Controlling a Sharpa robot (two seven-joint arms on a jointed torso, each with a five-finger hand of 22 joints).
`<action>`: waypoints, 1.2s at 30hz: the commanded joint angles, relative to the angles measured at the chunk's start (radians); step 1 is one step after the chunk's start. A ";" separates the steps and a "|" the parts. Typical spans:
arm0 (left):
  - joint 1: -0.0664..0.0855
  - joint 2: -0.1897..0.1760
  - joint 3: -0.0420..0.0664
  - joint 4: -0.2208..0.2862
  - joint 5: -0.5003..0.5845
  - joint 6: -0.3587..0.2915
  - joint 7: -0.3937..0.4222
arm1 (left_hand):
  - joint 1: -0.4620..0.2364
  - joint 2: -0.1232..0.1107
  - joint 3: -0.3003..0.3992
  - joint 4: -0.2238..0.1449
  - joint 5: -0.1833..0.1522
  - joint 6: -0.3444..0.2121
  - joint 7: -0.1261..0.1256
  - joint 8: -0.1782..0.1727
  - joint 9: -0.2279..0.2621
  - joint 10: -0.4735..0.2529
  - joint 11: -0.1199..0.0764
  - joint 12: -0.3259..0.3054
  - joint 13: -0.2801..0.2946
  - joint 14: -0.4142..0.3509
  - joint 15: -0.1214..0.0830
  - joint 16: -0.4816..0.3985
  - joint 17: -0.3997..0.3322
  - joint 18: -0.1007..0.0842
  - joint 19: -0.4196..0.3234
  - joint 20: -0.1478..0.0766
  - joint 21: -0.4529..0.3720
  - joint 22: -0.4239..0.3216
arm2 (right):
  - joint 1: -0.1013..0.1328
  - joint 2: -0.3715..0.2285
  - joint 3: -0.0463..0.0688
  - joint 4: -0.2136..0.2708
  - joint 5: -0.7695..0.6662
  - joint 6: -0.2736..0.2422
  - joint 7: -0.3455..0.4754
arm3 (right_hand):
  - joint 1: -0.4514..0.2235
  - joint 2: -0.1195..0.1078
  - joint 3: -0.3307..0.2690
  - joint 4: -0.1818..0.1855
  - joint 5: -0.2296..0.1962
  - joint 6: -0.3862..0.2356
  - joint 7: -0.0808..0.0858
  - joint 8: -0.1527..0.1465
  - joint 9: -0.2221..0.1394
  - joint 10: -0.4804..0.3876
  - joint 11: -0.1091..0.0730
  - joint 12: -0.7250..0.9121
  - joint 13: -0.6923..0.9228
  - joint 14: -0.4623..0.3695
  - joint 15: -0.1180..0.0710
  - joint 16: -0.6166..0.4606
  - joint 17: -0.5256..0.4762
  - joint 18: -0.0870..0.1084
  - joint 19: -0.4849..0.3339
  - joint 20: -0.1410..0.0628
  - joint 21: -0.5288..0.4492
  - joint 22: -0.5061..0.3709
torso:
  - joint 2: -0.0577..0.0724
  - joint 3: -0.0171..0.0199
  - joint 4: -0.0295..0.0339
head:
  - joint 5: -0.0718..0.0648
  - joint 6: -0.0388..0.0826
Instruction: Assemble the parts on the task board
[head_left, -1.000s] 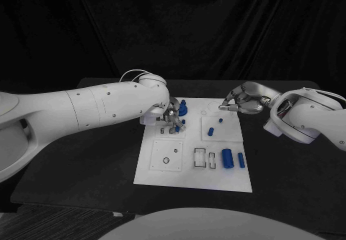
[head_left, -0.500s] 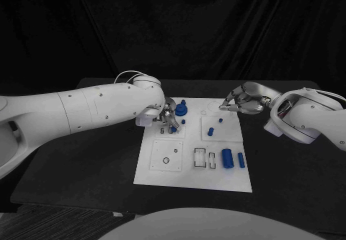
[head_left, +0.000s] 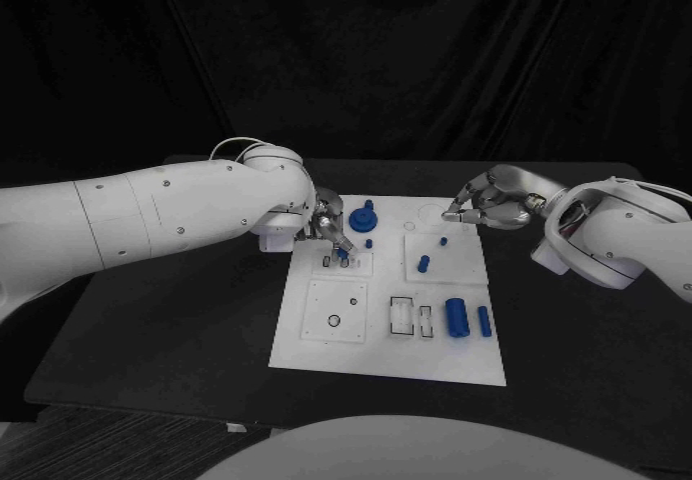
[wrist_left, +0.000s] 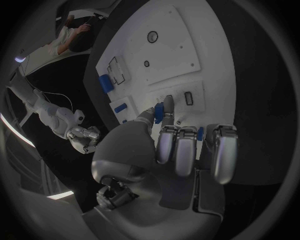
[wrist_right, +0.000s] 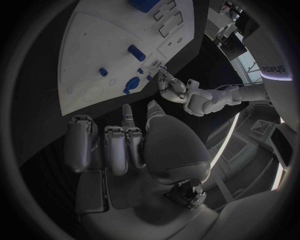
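The white task board (head_left: 433, 355) lies mid-table. My left hand (head_left: 326, 226) hovers over its far left corner and pinches a small blue part (wrist_left: 159, 112) between thumb and a finger, just above two small slots (wrist_left: 187, 98). A wide, round blue part (head_left: 364, 215) lies beside that hand. My right hand (head_left: 488, 206) hangs at the board's far right corner with fingers curled in and nothing in them; the right wrist view shows that hand (wrist_right: 134, 145) above the board (wrist_right: 94, 45). Short blue pegs (head_left: 423, 263) lie mid-board.
A large blue cylinder (head_left: 456, 316) and a slimmer one (head_left: 483, 320) lie at the board's near right, beside rectangular recesses (head_left: 401, 314). A square plate with a ring mark (head_left: 335, 310) sits near left. Black table (head_left: 173, 330) surrounds the board.
My left arm and hand have drawn back a little toward the board's far left edge, the small blue part shifting slightly with them. The right hand has stayed put.
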 joint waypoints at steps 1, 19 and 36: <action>0.004 -0.005 0.001 0.006 0.061 -0.012 0.003 | 0.019 -0.039 0.111 -0.023 0.018 0.010 -0.019 -0.012 0.057 0.183 -0.031 0.030 0.283 0.109 -0.020 0.014 0.265 0.027 0.002 -0.013 -0.014 0.162 | -0.004 0.001 0.001 -0.003 -0.001 0.009 -0.018 | 0.005 0.008 -0.031 0.008 0.018 0.011 0.000 0.018 0.015 0.106 0.010 0.017 0.263 0.095 0.002 -0.004 0.244 0.010 0.003 0.006 -0.017 0.194 | -0.003 0.0021 0.0000 | 0.004 0.000; -0.002 -0.011 0.000 -0.005 0.070 -0.004 0.000 | -0.011 -0.042 0.148 -0.007 0.015 0.007 -0.016 -0.021 0.068 0.183 -0.028 0.030 0.283 0.109 -0.017 0.014 0.265 0.029 -0.003 -0.010 -0.019 0.160 | -0.012 0.006 0.001 -0.010 -0.001 0.011 -0.014 | 0.007 0.008 -0.032 0.008 0.019 0.010 0.000 0.018 0.015 0.106 0.010 0.017 0.263 0.095 0.002 -0.005 0.242 0.011 0.002 0.006 -0.020 0.193 | -0.002 0.0012 0.0008 | 0.013 0.000; -0.024 0.001 0.000 -0.032 0.070 -0.006 -0.001 | -0.028 -0.041 0.167 0.005 0.016 0.007 -0.014 -0.025 0.075 0.183 -0.026 0.030 0.283 0.109 -0.015 0.014 0.265 0.029 -0.005 -0.009 -0.022 0.159 | -0.013 0.009 0.001 -0.013 -0.001 0.013 -0.014 | 0.007 0.008 -0.032 0.008 0.020 0.010 0.000 0.018 0.015 0.106 0.010 0.017 0.263 0.094 0.002 -0.008 0.240 0.011 0.001 0.006 -0.023 0.192 | -0.001 0.0016 0.0007 | 0.012 0.000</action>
